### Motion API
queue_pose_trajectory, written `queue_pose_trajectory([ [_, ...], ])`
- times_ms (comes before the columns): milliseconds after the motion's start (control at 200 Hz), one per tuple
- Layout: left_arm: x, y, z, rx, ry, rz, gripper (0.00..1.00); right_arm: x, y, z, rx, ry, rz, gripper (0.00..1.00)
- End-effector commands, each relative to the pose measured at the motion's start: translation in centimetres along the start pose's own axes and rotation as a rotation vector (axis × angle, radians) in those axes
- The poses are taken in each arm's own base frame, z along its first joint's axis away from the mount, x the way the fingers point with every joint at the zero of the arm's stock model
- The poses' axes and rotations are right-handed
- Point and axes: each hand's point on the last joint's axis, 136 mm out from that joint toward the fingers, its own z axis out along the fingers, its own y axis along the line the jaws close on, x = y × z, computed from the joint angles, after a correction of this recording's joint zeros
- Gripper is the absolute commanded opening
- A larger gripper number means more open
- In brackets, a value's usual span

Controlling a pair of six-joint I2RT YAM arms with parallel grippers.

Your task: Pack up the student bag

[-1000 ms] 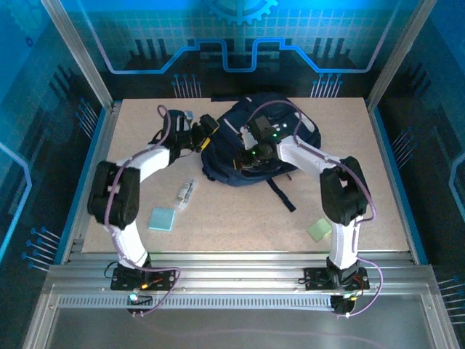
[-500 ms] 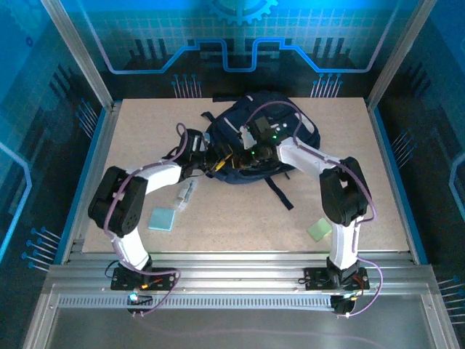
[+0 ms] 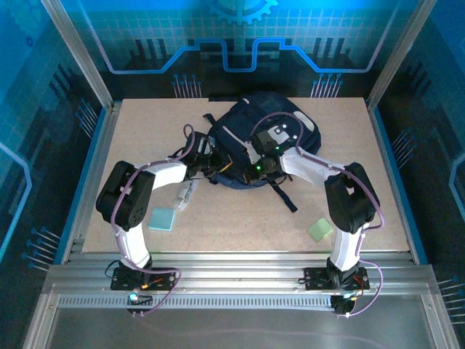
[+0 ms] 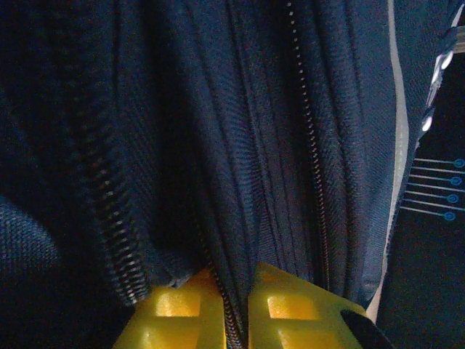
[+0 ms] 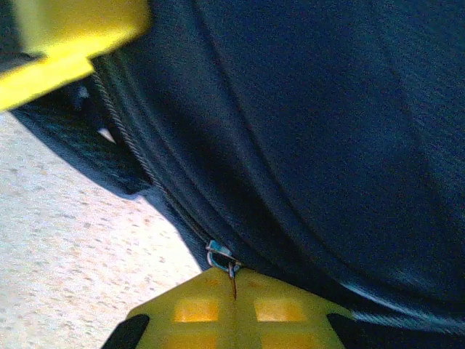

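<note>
**Lost at the Edges**

The left gripper [image 4: 234,283] has its fingers cut off at 6 o'clock, with a student bag [image 4: 218,109] fold vanishing between them. A blurred yellow block [image 5: 65,36] is cropped at 11 o'clock. The zip pull [image 5: 220,254] disappears into the right gripper [image 5: 234,278].

The bag [image 3: 243,125] lies at the far middle of the table [image 3: 240,218], a case [image 3: 185,193] and a pad [image 3: 161,219] before it on the left, a second pad [image 3: 319,230] front right.

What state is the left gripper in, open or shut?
Shut: the left gripper pinches a zippered fold of the student bag between its yellow fingers.
</note>
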Motion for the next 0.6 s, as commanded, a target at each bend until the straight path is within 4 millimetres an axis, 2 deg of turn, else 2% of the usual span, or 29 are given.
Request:
queue_pose_trajectory([
  [0, -4.9, 4.6, -3.1, -0.213, -0.172, 0.009, 0.12, 5.9, -9.9, -3.0, 0.450, 0.227, 0.007, 0.00],
  [150, -6.2, 4.7, -3.9, -0.223, -0.194, 0.020, 0.13, 4.8, -15.3, -6.8, 0.705, 0.230, 0.008, 0.00],
  [335, -6.6, 4.8, -3.9, -0.215, -0.201, 0.017, 0.13, 2.6, -19.6, -9.6, 0.776, 0.171, 0.083, 0.00],
  [410, -6.6, 4.5, -3.9, -0.203, -0.199, 0.014, 0.13, 1.6, -20.3, -9.9, 0.749, 0.132, 0.108, 0.00],
  [595, -6.8, 3.1, -4.7, -0.168, -0.207, 0.034, 0.14, -0.8, -20.0, -10.5, 0.696, 0.018, 0.109, 0.01],
])
